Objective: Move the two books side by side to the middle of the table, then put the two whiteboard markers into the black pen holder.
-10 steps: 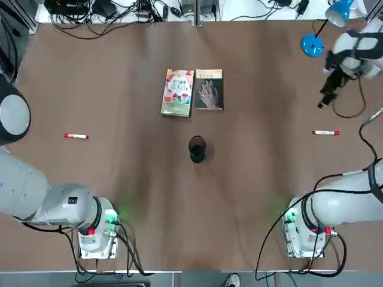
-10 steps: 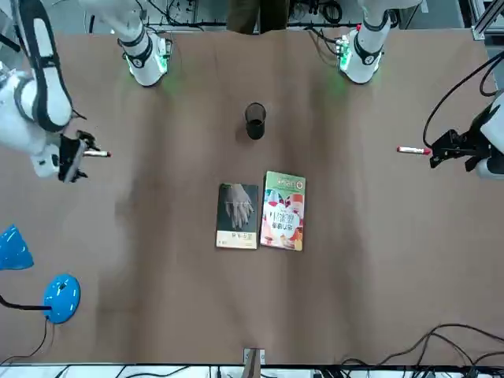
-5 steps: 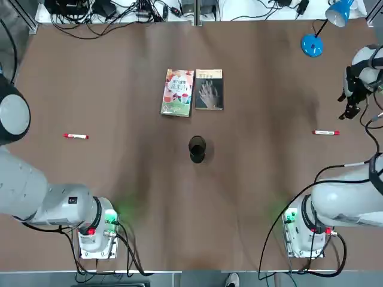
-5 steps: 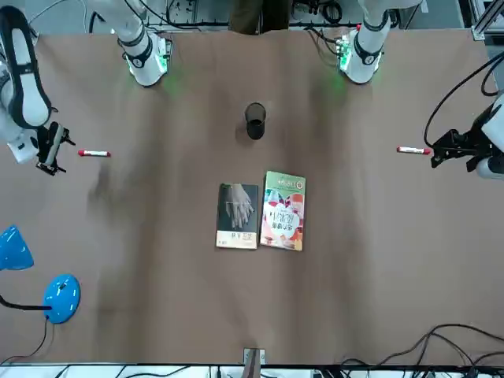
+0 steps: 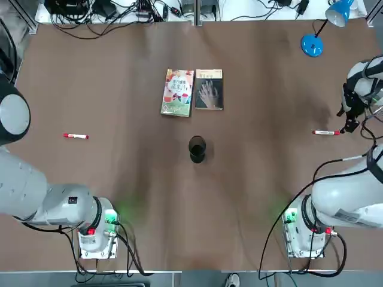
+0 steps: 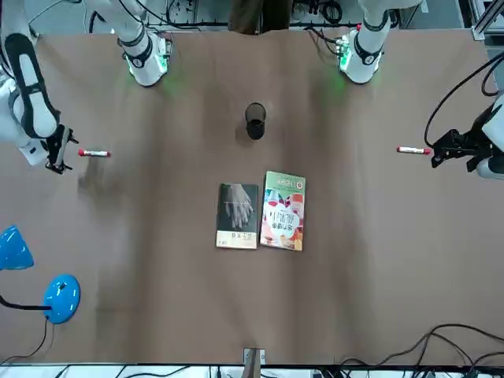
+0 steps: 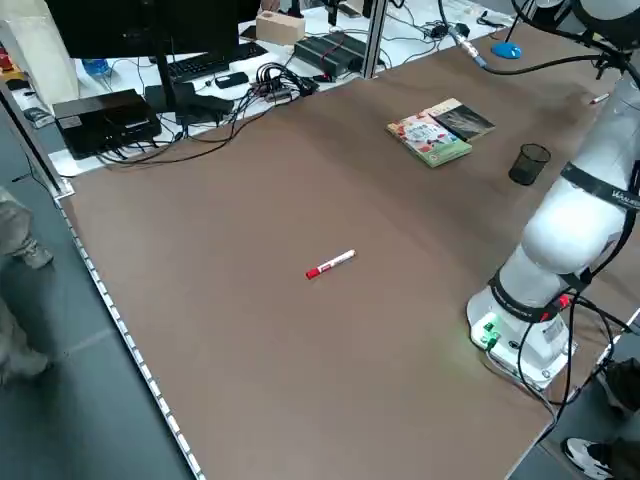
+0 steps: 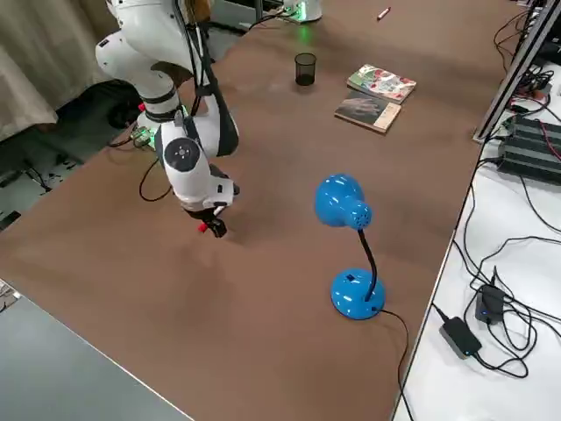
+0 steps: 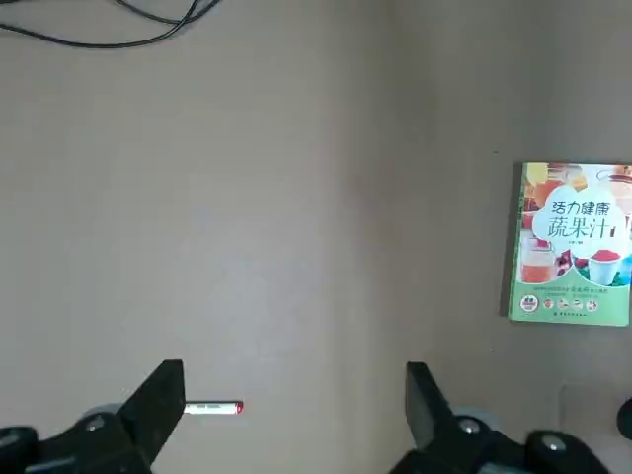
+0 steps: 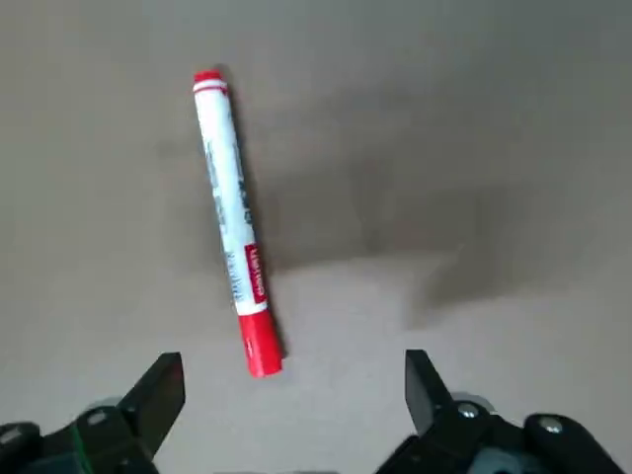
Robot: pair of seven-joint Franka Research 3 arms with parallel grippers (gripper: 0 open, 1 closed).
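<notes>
The two books lie side by side on the table [image 5: 119, 191], the colourful one [image 5: 177, 92] left of the dark grey one [image 5: 209, 89]. The black pen holder [image 5: 197, 149] stands just nearer than them. One whiteboard marker [image 5: 76, 136] lies at the left, the other [image 5: 325, 133] at the right. My right gripper [image 5: 347, 125] hangs open low over the right marker's outer end; that marker [image 10: 234, 222] lies just ahead of its fingers. My left gripper [image 6: 437, 150] is open, higher above the table, with the left marker [image 9: 212, 407] beside one finger [image 9: 163, 395].
A blue desk lamp [image 5: 312, 44] stands at the far right corner, its head [image 8: 342, 203] raised over the table. Cables and equipment [image 7: 200, 85] run along the far edge. Both arm bases [image 5: 96, 236] sit at the near edge.
My right gripper has swung from beside the lamp towards the near side and down to the right marker. The left arm, books and pen holder have not moved.
</notes>
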